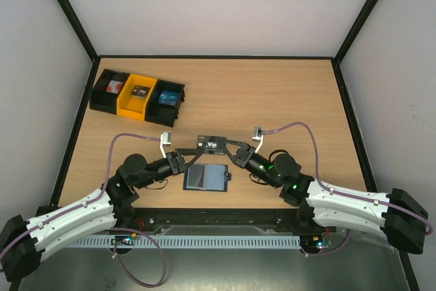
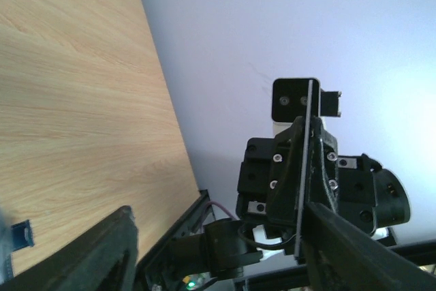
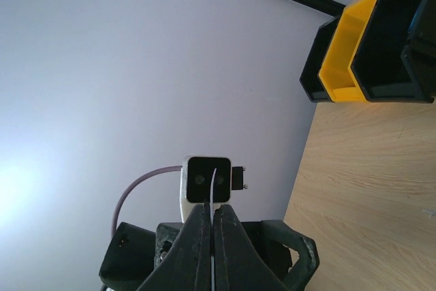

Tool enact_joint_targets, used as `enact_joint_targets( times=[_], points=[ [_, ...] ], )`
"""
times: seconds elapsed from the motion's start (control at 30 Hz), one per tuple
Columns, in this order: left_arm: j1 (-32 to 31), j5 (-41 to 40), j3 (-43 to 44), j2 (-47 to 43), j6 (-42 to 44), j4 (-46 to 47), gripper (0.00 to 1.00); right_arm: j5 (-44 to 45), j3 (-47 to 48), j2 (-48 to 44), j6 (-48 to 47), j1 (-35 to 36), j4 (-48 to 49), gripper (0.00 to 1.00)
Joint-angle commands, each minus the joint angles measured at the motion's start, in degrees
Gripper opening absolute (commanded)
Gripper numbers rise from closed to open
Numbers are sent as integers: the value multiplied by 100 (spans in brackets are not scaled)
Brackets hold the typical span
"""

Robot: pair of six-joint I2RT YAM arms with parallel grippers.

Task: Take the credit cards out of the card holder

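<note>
Overhead view, upper left: row of bins [image 1: 133, 112], black, yellow, black, sits on the wooden table [image 1: 272, 93] with small items inside, well apart from the work area. Lower left: left arm reaches in toward centre. The left gripper [image 1: 187, 152] sits at the left end of a dark credit card [image 1: 208, 144] with pale lettering on its face. In the left wrist view the jaws stand wide apart, and the card shows edge-on as a thin line close against the right-hand jaw. No clamp on the card from this side; whether that jaw actually touches it I cannot tell. Lower centre: card holder [image 1: 206, 177] lies opened flat on the table between the two arms, just below the card in the frame. Its paler grey panel is to the right, the darker blue-grey panel to the left, and the closing tab [image 1: 231, 179] sticks out of the right edge. Neither gripper touches it. Right of centre: right gripper [image 1: 230, 148] has the right end of the card. In the right wrist view its jaws are pressed together on the card's thin edge, with no gap visible. The bins show at the upper right of that view, black and yellow.
</note>
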Motion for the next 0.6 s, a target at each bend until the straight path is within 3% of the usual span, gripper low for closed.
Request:
enact_joint_targets(
  times=[0.0,0.33,0.5,0.57],
  points=[
    [-38,-43,-175,187,-246,949,62,128,3,14,147,-2,328,2],
    [-34,-453,-194,182,-381,1178,39,43,-62,127,196,1,326,2],
    [-33,-495,-205,286,-379,1259,8,-23,-167,185,230,10,340,2],
    [-30,-521,-214,306,-383,1263,3,-21,-235,163,248,10,366,2]
  ],
)
